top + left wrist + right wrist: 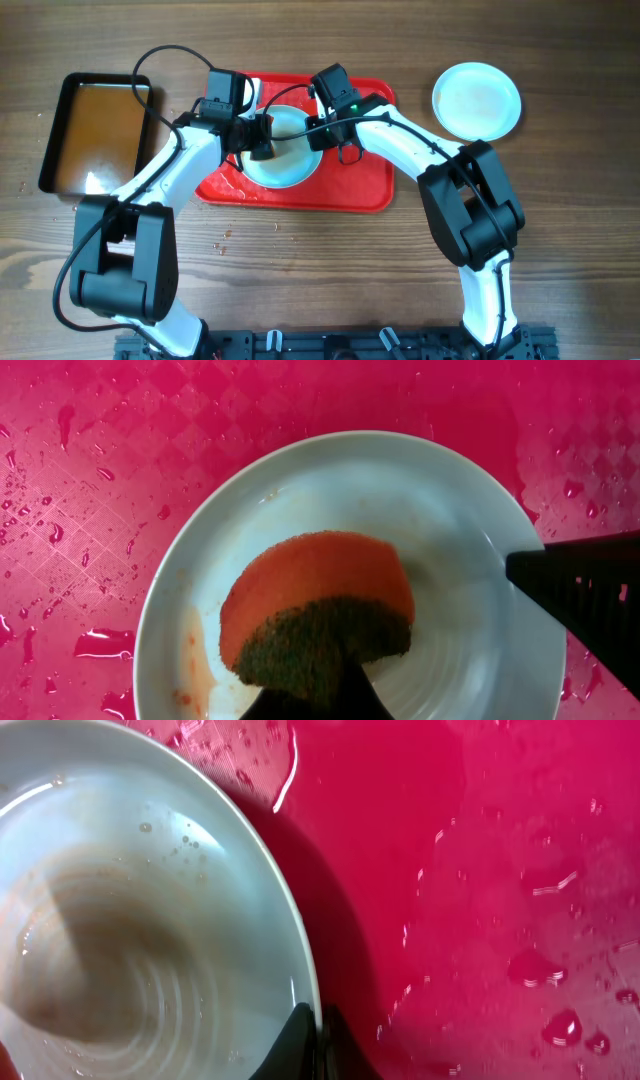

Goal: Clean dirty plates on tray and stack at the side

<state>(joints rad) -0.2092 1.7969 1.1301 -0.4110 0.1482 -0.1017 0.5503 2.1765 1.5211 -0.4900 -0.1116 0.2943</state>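
A pale mint-white plate (292, 168) lies on the red tray (355, 190). My left gripper (262, 140) is shut on an orange sponge with a dark green side (320, 590) and presses it on the plate's middle (450, 530); the fingers show at the bottom edge (310, 705). Orange smears remain at the plate's left side (190, 660). My right gripper (320, 128) is shut on the plate's right rim (318, 1045); the plate (150, 920) is wet. A second plate (477, 100) lies on the table at the far right. A third plate is not in view.
A black pan of brownish water (95, 130) stands left of the tray. The tray surface is wet with droplets (100, 480) (480, 870). The wooden table (330, 270) shows a few crumbs in front of the tray.
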